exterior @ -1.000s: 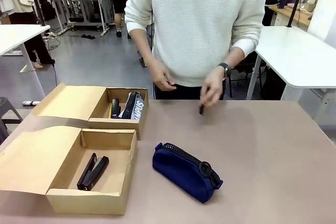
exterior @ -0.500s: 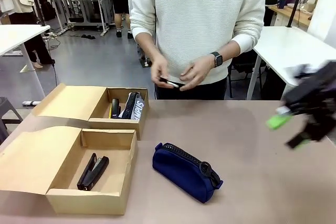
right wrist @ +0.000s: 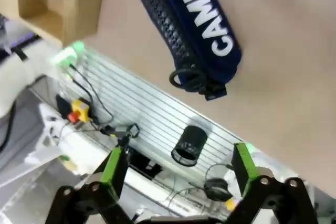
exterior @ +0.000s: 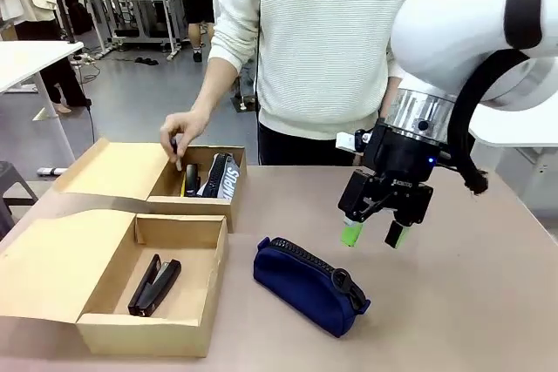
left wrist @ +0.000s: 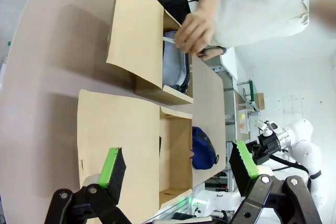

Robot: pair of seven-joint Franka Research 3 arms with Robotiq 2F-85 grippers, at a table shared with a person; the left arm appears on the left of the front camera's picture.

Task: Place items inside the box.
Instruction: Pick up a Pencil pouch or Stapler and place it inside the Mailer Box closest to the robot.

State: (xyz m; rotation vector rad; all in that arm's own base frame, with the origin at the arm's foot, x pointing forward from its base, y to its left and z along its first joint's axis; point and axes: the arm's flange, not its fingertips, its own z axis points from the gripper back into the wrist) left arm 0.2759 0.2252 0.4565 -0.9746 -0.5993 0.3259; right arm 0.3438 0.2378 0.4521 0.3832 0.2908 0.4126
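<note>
Pouch [exterior: 307,283] lies on its side on the table [exterior: 471,302], just beside the right wall of the box [exterior: 148,333] and outside it, with its zip ring at the end toward the robot's right. One stapler [exterior: 154,285] already lies in the box, with bare floor beside it. At the far side a person's hand [exterior: 181,135] is over the small box [exterior: 209,206], holding something dark that is too small to name.

Right gripper [exterior: 373,234] hovers above the table just past the pouch's ring end, jaws apart with nothing between them. Left gripper [left wrist: 178,163] hangs high off to the left of the box, jaws also wide apart and empty.

The pouch looks like soft cloth, light, and probably slack rather than stuffed, so it should sag at both ends once lifted. The cloth should grip the pads well enough. The ring is a poor hold — it would swing and let the body dangle. A pinch across the narrow width at mid-length, jaws turned square to the long axis, seems the better hold. It would likely fit best laid along the box's length, next to the stapler
</note>
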